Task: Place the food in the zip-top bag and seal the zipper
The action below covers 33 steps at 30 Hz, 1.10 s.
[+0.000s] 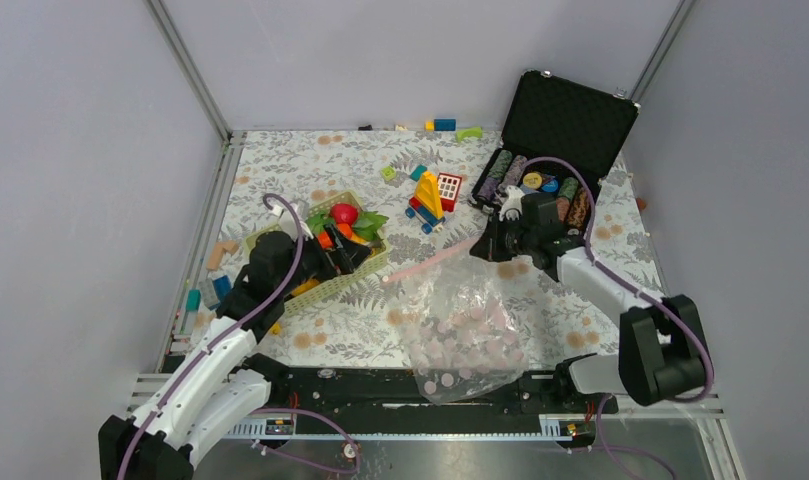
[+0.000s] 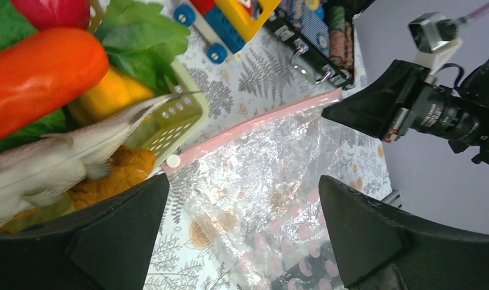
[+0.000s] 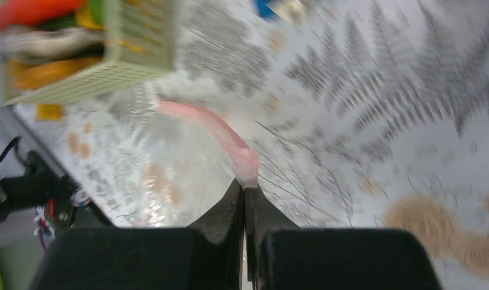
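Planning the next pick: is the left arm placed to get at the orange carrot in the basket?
Probably yes: its open hand is right by the carrot, which lies uncovered on top.

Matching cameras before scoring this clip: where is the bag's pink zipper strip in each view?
Top external: zipper strip, a diagonal at centre, from beside the basket to the right pincer.
Left wrist: strip across mid-frame, rising rightward from the basket's corner.
Right wrist: strip curving from upper left down into the shut pincer tips.
Shared landmark: the pale green basket, in all three.
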Available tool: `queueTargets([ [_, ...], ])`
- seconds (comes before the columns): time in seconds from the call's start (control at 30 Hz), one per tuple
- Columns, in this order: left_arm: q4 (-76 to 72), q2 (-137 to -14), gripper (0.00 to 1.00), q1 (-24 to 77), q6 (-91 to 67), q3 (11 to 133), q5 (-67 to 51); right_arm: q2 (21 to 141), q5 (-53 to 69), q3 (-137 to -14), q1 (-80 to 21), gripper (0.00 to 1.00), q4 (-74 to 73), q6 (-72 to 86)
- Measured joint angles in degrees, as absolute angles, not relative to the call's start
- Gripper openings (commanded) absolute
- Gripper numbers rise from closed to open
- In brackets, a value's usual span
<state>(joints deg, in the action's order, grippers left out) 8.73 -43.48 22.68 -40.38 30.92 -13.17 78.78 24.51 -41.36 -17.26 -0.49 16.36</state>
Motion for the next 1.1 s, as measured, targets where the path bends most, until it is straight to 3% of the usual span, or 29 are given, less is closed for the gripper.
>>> queueTargets([
  [0.27,9.2,-41.7,0.99,22.7,-40.4,35.8,-14.4,70.5,46.9,-55.2,-17.3,0.0,-7.1,-1.2],
  [0.5,10.9,-41.3,0.99,22.7,-40.1,40.4,-17.7,70.8,67.0,-70.9,-17.5,0.0,-16.0,-13.0],
  [0.7,11.0,-40.0,0.99,22.7,-38.4,41.5,-24.3,72.4,79.4,-73.6,-17.6,0.0,-16.5,-14.4],
  [0.8,10.4,-39.8,0.99,23.5,-37.9,41.4,-28.9,72.6,82.7,-68.8,-17.7,0.0,-3.6,-4.9],
  [0.93,6.7,-39.7,0.99,27.2,-37.7,39.7,-34.3,76.6,86.1,-60.2,-18.5,0.0,32.3,24.8],
  [1.0,5.7,-39.9,0.99,30.1,-37.5,38.7,-35.5,82.3,86.9,-61.0,-19.1,0.0,50.7,41.2],
  [1.1,5.4,-40.9,0.99,33.9,-36.9,38.5,-35.4,89.3,87.4,-63.2,-20.4,0.0,65.9,56.5],
])
